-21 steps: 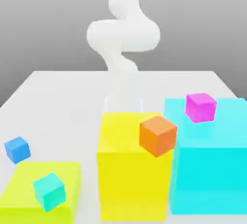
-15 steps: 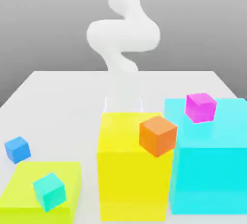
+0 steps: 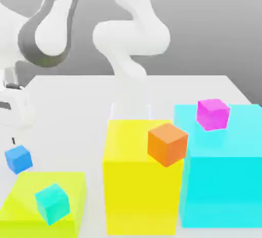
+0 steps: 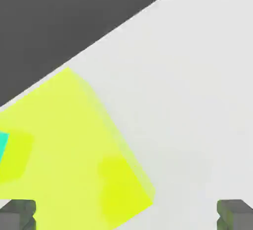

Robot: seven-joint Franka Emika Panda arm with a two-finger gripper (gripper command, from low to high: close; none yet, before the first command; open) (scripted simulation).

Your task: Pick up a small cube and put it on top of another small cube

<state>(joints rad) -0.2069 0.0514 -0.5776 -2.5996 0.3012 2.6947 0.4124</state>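
- Moved since the earlier frame: your arm point(image 3: 48, 32), now come down along the exterior view's left, where just two fingertips had shown at the top edge; its gripper point(image 4: 126, 215) hangs low, near the blue cube.
- Gripper, one: jaws spread wide, nothing between them, as you see in the hand view.
- Blue cube point(image 3: 18, 159), small, plain: your task's piece, at the exterior view's left, beyond the lime block; a dark fingertip appears just above it. Whether they touch, you cannot tell.
- Lime block point(image 3: 30, 186), low and broad: at the exterior view's near left; in the hand view you find it between the table's edge and one fingertip.
- Teal cube point(image 3: 52, 203), small: seen against the lime block's top.
- Yellow block point(image 3: 143, 196), tall: near the middle of the exterior view.
- Orange cube point(image 3: 168, 145): seen against the yellow block's upper right part in the exterior view.
- Cyan block point(image 3: 222, 191), large: at the exterior view's right.
- Magenta cube point(image 3: 213, 114), small: seen against the cyan block's top.
- Table point(image 3: 77, 114), pale: beneath your blocks.
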